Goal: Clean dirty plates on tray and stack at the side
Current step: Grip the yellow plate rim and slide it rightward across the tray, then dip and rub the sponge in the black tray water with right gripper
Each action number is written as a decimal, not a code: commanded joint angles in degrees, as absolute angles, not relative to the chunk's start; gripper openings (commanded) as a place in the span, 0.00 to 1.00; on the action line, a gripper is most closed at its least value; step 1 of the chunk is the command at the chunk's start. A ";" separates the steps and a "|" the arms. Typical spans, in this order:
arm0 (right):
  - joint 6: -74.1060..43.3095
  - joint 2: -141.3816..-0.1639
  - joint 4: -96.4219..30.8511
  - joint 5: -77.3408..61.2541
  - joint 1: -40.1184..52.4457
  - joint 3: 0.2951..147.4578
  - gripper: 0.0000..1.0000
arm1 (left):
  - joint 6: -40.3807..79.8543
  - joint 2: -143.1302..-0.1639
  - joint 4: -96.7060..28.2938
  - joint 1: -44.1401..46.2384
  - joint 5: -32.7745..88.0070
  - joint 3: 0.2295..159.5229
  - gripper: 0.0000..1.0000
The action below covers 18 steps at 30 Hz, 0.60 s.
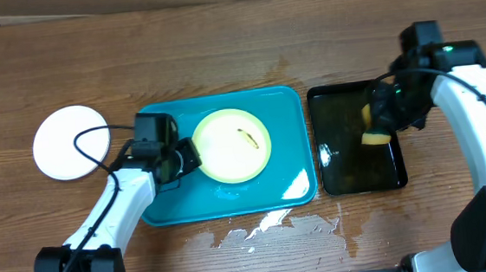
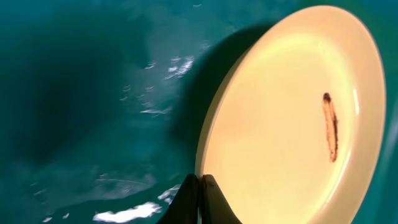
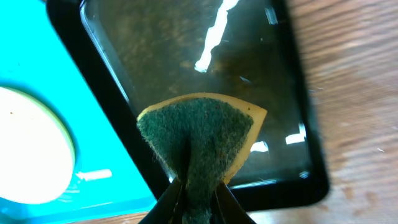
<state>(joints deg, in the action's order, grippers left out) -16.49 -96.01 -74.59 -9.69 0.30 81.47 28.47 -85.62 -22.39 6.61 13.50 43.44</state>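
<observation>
At the tip of the left pincer (image 2: 199, 182) sits the near rim of the pale yellow round plate (image 2: 292, 118). The jaws are pressed right together there, and as far as we can judge they pinch that thin rim, though the contact itself is hidden under the fingers. Ahead of this pincer the plate lies on the turquoise rectangular plastic tray (image 1: 166, 207), which spreads beneath and around the pincer. The right pincer (image 3: 196, 186) is nearly closed on a folded yellow sponge with a green scouring face (image 3: 196, 134). The sponge juts out past its fingertips, above the glossy, wet-looking black rectangular tray (image 3: 273, 93). We read the step as readying the wipe, with one arm steadying the plate and the other bringing the sponge. The next move, in our judgement, calls for carrying the sponge across both tray rims and pressing it onto the brown smear (image 2: 330, 126), with the left grip firm enough that the plate does not slide. That short dark streak lies on the far half of the plate from the left pincer. Otherwise the plate looks shallow, glossy and clean. Well to the left of the left pincer, off the tray, a white round plate (image 1: 71, 142) rests on the wooden table (image 1: 219, 51), which we take for the stacking spot.
</observation>
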 commanded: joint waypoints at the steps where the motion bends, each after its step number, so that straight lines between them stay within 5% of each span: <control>1: -16.47 -96.12 -71.94 -10.17 3.18 78.59 0.13 | 27.24 -85.49 -19.53 8.75 13.69 43.66 0.04; 14: -16.45 -96.23 -50.83 -8.88 7.09 63.18 0.06 | 23.94 -85.49 -17.93 9.04 13.13 43.68 0.24; 18: -16.43 -96.23 -47.22 -8.86 7.09 59.44 0.15 | 22.70 -85.49 -18.37 9.04 13.10 43.68 0.29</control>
